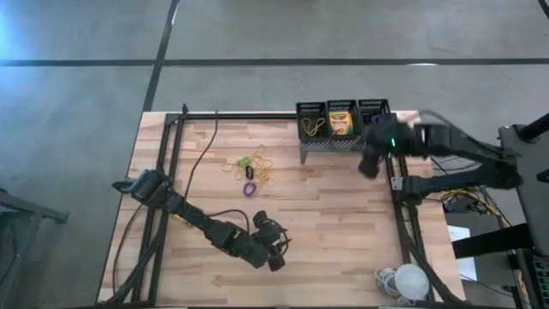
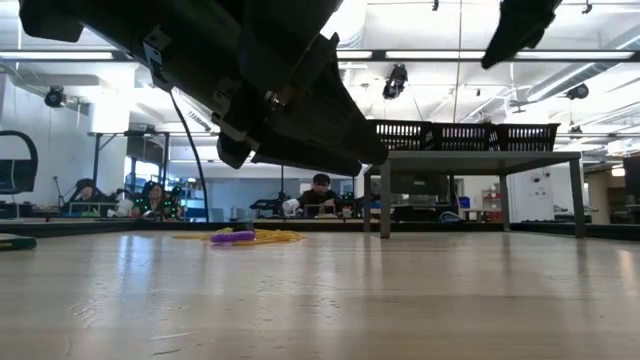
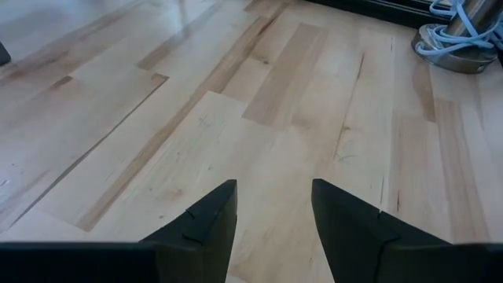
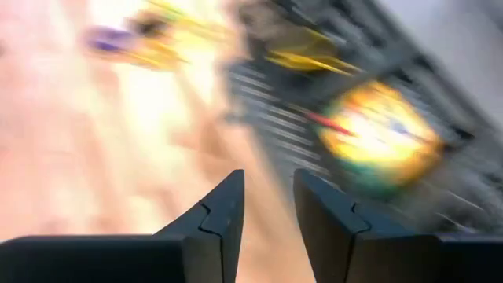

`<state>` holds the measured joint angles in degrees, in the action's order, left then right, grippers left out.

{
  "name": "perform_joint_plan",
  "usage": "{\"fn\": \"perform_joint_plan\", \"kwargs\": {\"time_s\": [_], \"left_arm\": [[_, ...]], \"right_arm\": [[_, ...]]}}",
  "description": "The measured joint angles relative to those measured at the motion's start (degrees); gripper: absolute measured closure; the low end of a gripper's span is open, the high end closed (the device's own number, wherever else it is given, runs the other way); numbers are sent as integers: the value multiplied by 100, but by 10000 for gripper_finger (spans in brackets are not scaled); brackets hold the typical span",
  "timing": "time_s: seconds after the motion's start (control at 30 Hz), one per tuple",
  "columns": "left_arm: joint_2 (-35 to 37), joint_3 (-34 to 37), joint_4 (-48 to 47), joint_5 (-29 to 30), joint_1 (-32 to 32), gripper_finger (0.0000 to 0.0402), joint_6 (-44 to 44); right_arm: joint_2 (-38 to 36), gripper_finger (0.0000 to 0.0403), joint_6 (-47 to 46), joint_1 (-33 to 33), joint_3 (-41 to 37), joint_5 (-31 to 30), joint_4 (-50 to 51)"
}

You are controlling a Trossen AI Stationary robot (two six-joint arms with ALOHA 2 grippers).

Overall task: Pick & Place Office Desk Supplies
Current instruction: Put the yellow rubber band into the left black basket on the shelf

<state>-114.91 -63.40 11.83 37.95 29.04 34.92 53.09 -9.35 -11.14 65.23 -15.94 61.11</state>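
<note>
Three black mesh bins [image 1: 341,118] sit side by side on a grey perforated stand [image 1: 326,148] at the table's far edge. The left bin holds yellow rubber bands [image 1: 310,126], and the middle one holds a yellow-and-green crayon box [image 1: 340,122]. More rubber bands and small rings [image 1: 250,168] lie loose on the wood left of the stand, with a purple ring [image 1: 250,188] nearest. My right gripper [image 1: 370,163] hovers nearly closed and empty beside the stand's right end. My left gripper [image 1: 277,254] waits open and empty over bare wood near the front edge.
Black frame rails [image 1: 176,146] run along the table's left, far and right sides, and a thin cable [image 1: 202,148] crosses the far left of the wood. A white round object with coiled cable [image 1: 410,281] sits at the near right corner. Bare wood lies between pile and left gripper.
</note>
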Motion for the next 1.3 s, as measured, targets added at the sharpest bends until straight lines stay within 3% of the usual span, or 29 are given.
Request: {"fn": "perform_joint_plan", "kwargs": {"time_s": [0.1,0.27,0.47,0.7,0.93,1.17,1.3], "left_arm": [[42,0,-301,0,11,232,146],[332,-4,-1775,167,13,232,1180],[654,0,-3889,621,0,233,2518],[719,0,-5268,714,-18,234,3264],[1129,57,-6783,-24,-596,234,4229],[1939,1096,-6440,-733,-2015,234,3788],[2593,1972,-5397,-771,-2714,234,3427]], "right_arm": [[-338,305,-295,1258,-858,-15,-1092],[-273,318,-416,3241,-2185,-48,-2912],[433,331,-173,4546,-3394,-204,-5541],[1626,339,-234,4703,-4303,-223,-7957],[2940,337,-275,4695,-4627,-221,-9861],[3912,342,-229,4695,-4278,-219,-10044],[4319,341,-226,4696,-4099,-217,-10034]]}}
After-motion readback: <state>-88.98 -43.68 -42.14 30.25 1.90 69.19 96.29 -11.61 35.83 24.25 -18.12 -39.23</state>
